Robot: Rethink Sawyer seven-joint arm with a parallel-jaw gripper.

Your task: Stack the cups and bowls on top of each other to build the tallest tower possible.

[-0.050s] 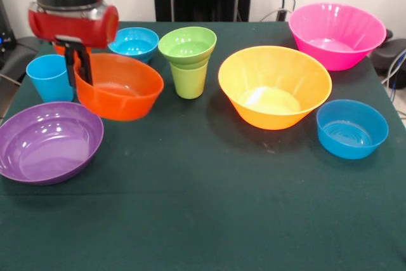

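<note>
My gripper (78, 82) reaches down at the far left, its two black fingers straddling the left rim of the medium orange bowl (120, 90), one outside and one inside, closed on the wall. The bowl is held up clear of the cloth. A small green bowl (187, 44) sits on the lime green cup (188, 80) as a short tower. Left of the gripper stands the light blue cup (48, 78). A sliver of orange (59, 49) shows behind the gripper; I cannot tell what it is.
The purple bowl (49, 143) lies front left and a small blue bowl (134, 42) sits behind the orange one. The yellow-orange bowl (274, 87) is right of centre, the pink bowl (336, 35) is back right, and another blue bowl (352, 129) is at the right. A dark green cloth (203, 207) covers the table.
</note>
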